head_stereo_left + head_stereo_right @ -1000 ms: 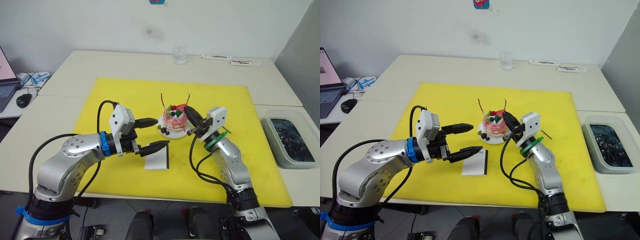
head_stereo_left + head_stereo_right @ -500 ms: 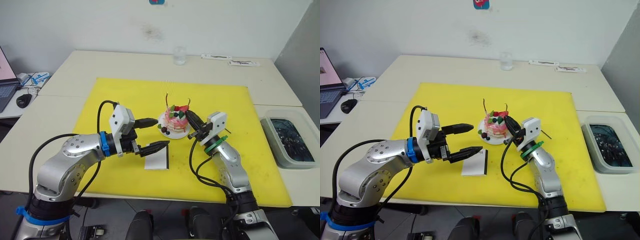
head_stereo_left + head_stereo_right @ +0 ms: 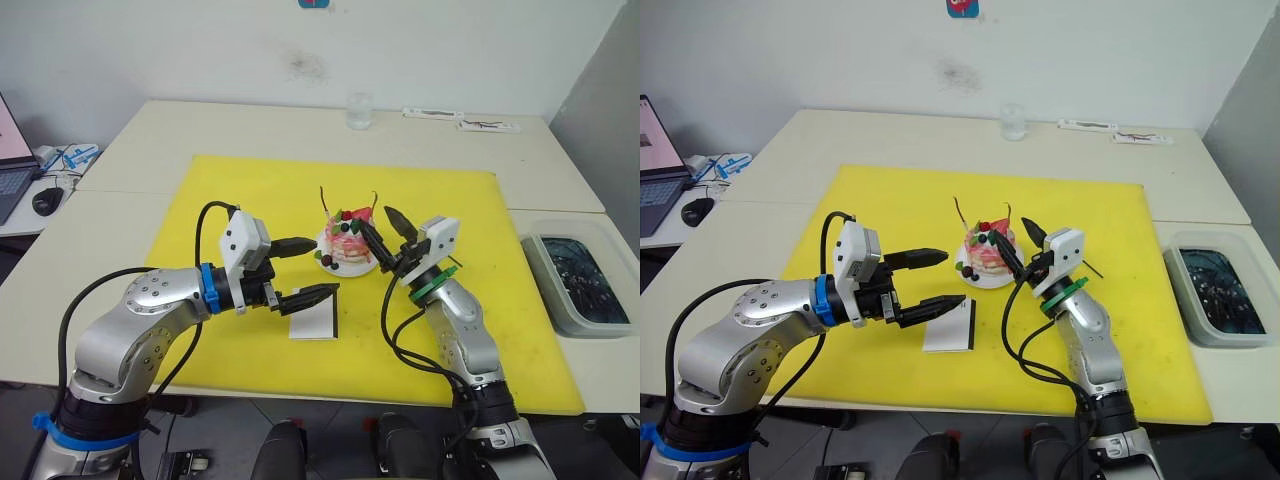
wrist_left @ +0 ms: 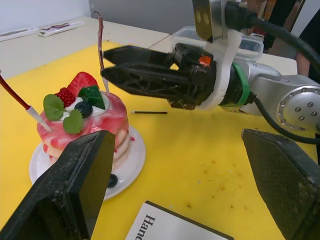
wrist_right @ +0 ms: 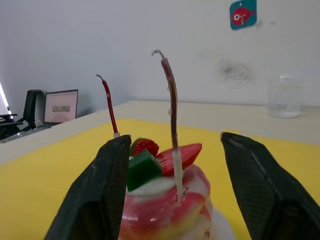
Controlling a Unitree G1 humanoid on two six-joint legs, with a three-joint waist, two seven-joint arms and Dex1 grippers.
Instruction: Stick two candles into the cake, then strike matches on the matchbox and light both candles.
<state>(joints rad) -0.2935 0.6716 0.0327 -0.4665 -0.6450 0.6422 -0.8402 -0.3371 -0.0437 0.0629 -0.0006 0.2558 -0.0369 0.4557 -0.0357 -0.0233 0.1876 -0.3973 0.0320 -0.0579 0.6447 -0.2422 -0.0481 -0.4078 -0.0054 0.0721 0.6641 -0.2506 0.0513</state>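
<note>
Both candles are standing in the cake, right gripper jaws wide just beside it, left gripper jaws wide over the matchbox; next, I judge, pinching a match low and square.

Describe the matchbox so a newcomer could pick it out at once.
On the yellow rectangular mat, look just in front of the small pink-and-white cake on its white plate. The flat white rectangular matchbox lies there, with black lettering and one dark edge.

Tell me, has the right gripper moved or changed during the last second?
Yes. The right gripper was shut at the cake; now its fingers stand open and it has drawn slightly away from the cake, toward the robot's right.
</note>
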